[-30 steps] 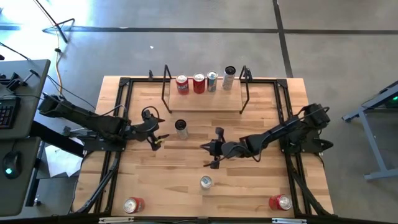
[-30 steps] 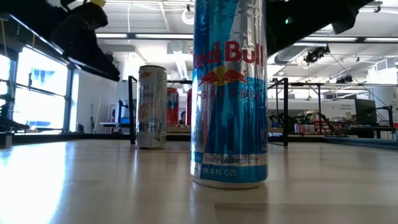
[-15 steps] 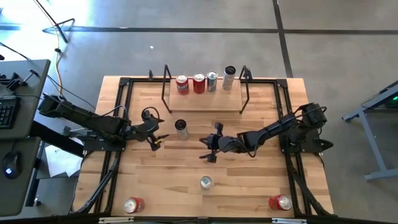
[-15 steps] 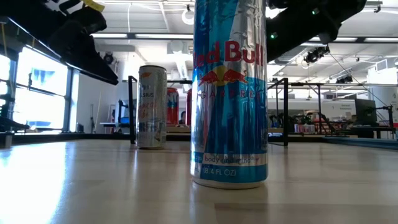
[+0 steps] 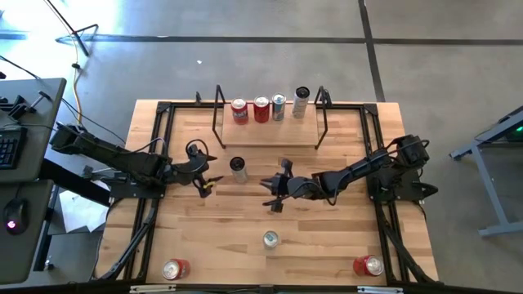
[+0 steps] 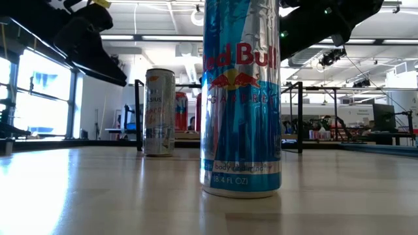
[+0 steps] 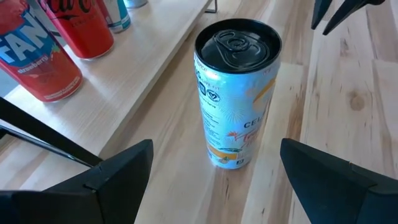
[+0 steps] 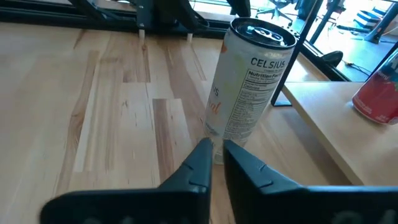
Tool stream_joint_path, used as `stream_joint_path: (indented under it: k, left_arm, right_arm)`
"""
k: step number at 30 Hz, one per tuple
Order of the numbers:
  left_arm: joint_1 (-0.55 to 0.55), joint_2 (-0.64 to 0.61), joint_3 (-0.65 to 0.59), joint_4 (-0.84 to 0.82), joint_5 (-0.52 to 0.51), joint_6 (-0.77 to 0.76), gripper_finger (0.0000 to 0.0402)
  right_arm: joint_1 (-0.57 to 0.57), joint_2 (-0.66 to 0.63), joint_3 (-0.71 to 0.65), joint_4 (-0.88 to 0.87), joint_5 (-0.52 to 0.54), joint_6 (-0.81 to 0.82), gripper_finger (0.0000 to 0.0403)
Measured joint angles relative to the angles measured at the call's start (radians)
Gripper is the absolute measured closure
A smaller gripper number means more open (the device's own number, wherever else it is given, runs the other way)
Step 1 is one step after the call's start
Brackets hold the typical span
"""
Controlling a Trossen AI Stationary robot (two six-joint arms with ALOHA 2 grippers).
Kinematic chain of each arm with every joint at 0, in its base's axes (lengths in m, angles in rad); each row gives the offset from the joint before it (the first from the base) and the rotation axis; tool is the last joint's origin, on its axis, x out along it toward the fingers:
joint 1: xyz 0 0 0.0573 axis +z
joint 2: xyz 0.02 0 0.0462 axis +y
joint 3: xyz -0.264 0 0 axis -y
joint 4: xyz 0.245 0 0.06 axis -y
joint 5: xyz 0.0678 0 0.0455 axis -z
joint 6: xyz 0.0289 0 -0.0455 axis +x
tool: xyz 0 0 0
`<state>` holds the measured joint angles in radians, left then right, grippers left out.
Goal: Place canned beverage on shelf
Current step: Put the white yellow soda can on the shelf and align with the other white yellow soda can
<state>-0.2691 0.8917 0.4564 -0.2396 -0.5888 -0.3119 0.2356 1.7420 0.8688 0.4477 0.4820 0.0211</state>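
Note:
A white Celsius can [image 5: 238, 169] stands upright on the tabletop just in front of the shelf [image 5: 270, 131], a light-wood board with black rod ends that carries several upright cans [image 5: 261, 109]. My left gripper [image 5: 210, 171] waits open at the can's left. In its wrist view the two fingers frame the can [image 7: 236, 93] without reaching it. My right gripper [image 5: 268, 193] hovers at the can's right, aimed at its base [image 8: 249, 93]. Its fingers [image 8: 216, 149] are together but for a thin slit and hold nothing.
A Red Bull can [image 5: 270, 239] stands near the table's middle front and fills the low view [image 6: 240, 98]. Red cans stand at the near left [image 5: 175, 269] and near right [image 5: 368, 265] corners. Black frame rails [image 5: 163, 131] run along both table sides.
My right gripper has slid a little toward the table's far left, closer to the Celsius can. The cans have stayed in place.

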Motion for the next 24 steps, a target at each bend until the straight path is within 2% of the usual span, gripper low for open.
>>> stream_joint_path:
  k: [5, 10, 15, 18, 24]
  left_arm:
    - [0.000, 0.000, 0.000, -0.010, -0.001, 0.001, 0.0057]
    - [0.000, 0.000, 0.000, -0.029, -0.050, 0.000, 0.0057]
    - [0.000, 0.000, 0.000, -0.029, -0.077, 0.000, 0.0057]
    - [0.000, 0.000, 0.000, -0.028, -0.086, 0.000, 0.0057]
    - [0.000, 0.000, 0.000, -0.029, -0.089, 0.000, 0.0057]
  right_arm:
    - [-0.002, 0.000, 0.000, 0.011, -0.006, 0.053, 0.0306]
    - [-0.018, 0.000, 0.000, 0.061, -0.041, 0.213, 0.0207]
    - [-0.055, 0.000, 0.000, 0.154, -0.021, 0.263, 0.0114]
    - [-0.084, 0.014, 0.007, 0.214, -0.019, 0.251, 0.0090]
    - [-0.103, 0.141, 0.136, 0.224, 0.045, 0.130, 0.0084]
